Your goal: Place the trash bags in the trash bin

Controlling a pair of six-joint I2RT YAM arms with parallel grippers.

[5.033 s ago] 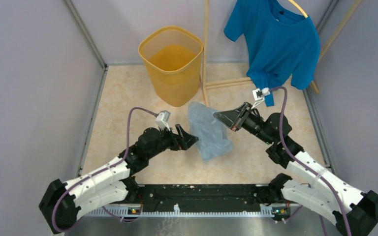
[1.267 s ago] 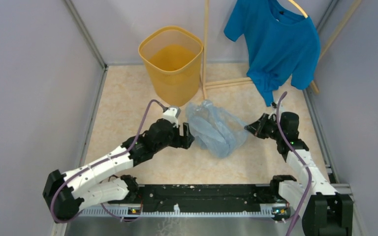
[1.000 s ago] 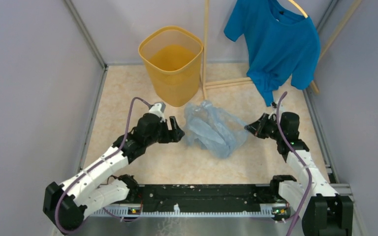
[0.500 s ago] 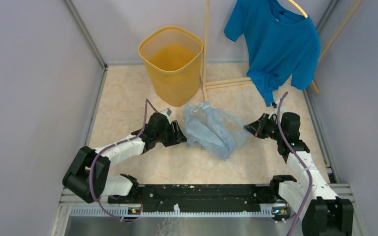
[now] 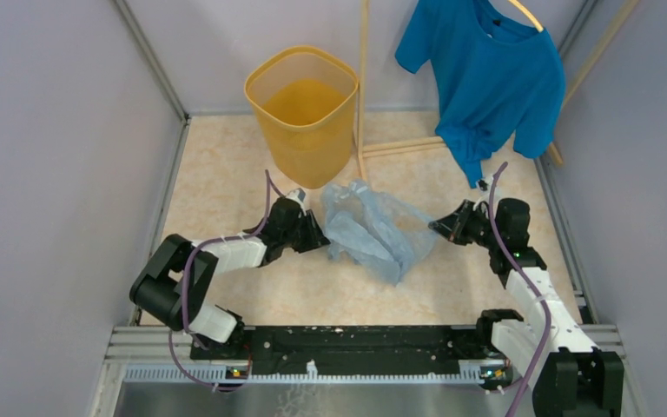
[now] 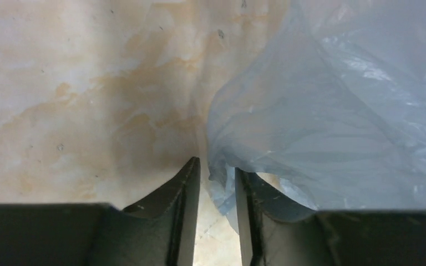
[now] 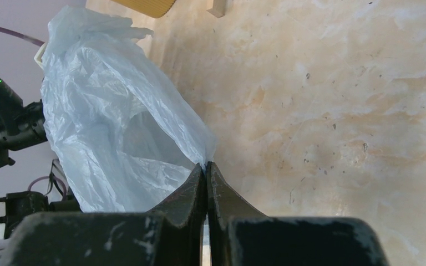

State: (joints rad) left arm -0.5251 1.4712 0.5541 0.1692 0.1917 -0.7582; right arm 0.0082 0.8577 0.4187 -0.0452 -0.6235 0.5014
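At the left edge of the trash bag (image 5: 372, 230), my left end effector (image 5: 321, 238) is what's changed. W/in the last sec the arm dropped low and angled down toward the counter (image 5: 217, 174), elbow folded back near the base. The jaws went from wide to a narrow slot. Left wrist view shows a fold of pale blue film hanging in that slot. There's a gap visible either side of it, so I'm part-closed and not clenched on it yet.

My right end effector (image 5: 435, 228) hasn't moved in the last sec: clenched tight, pinching the bag's right corner, w/ film running straight out of the tips in the right wrist view. The bag has barely shifted. It lies crumpled on the counter between my two end effectors, just in front of the trash bin (image 5: 302, 104), none of it inside.

For the task, imo: once the left closes I'd have both sides held, so the bag could be lifted and carried fwd over the rim.

Right arm pose: forearm raised, wrist bent toward the bag, fingers pointing left and low.
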